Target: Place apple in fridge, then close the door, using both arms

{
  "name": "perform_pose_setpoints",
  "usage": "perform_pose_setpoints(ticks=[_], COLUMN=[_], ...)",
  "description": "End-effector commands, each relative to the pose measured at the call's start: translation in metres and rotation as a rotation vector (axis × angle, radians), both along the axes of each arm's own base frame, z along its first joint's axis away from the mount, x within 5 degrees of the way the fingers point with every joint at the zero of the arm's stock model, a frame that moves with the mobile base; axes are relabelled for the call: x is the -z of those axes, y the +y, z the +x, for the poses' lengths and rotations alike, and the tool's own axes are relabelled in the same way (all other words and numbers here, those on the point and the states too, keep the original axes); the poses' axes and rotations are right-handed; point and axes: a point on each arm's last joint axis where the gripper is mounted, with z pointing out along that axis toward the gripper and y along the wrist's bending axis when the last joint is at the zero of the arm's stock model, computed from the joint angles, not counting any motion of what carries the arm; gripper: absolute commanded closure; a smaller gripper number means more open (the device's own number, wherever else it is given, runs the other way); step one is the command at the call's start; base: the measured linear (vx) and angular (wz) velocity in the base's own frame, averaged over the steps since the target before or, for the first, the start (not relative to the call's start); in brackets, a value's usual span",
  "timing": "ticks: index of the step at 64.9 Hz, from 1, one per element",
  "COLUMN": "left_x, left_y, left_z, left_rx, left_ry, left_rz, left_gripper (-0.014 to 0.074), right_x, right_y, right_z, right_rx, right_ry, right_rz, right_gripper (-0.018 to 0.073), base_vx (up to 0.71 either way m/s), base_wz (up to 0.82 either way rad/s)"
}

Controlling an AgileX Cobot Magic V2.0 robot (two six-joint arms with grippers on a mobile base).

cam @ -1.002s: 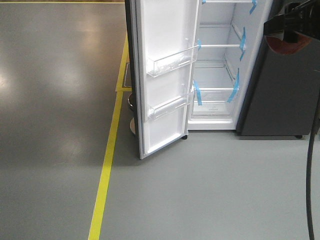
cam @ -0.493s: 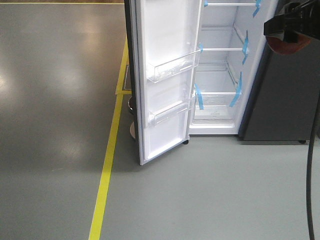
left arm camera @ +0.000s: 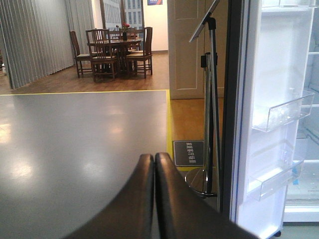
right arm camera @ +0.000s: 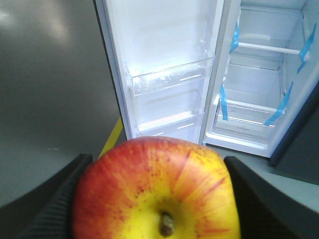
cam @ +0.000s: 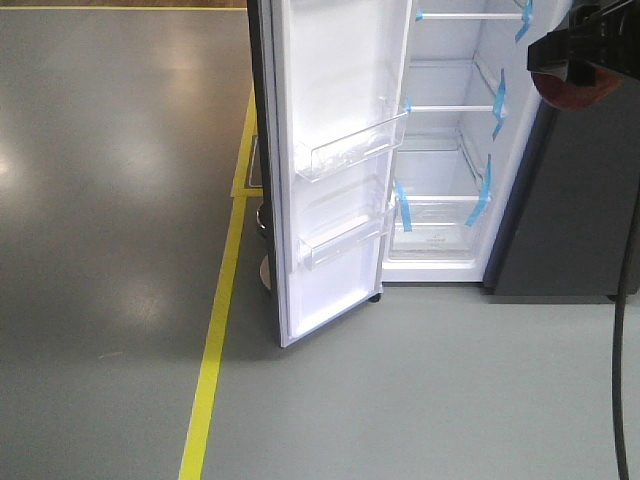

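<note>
Two hazards: the apple, clamped in the right gripper well short of the open fridge, may slip on its round skin or clip a bin on the door, while the left gripper, pinched together and empty, cannot catch it

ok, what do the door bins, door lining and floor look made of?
Door bins: clear rigid plastic, glossy; the lining shows through. Door lining: white, smooth, faint sheen, likely moulded plastic. Floor: grey seamless coating, possibly epoxy; it shows soft patches of reflected light.
</note>
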Motion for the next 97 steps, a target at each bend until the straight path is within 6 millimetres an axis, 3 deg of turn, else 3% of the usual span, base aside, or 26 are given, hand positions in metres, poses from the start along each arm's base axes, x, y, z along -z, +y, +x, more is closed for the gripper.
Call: perform_pose_setpoints(ticks=[1,97], left_x=[0.0023,0.0023], left_y=[-0.0018,-0.0018], left_z=[-0.0001,-0.0001], left_rx=[0.021,0.021], left_ry=[-0.057,-0.057], left_rz=[-0.005,-0.005], left_gripper=[0.0602,0.0602], right_x=[-0.0266,-0.0266], right_y=[-0.0026,-0.0026], right_z=[-0.0093,-0.0093], right_rx=[0.025,0.025], right_ry=[-0.134,-0.134], right_rz=[0.022,0.022], right_gripper=[0.0475,0.0475], base_vx=[0.12,0.1], base_wz=[0.0,-0.03])
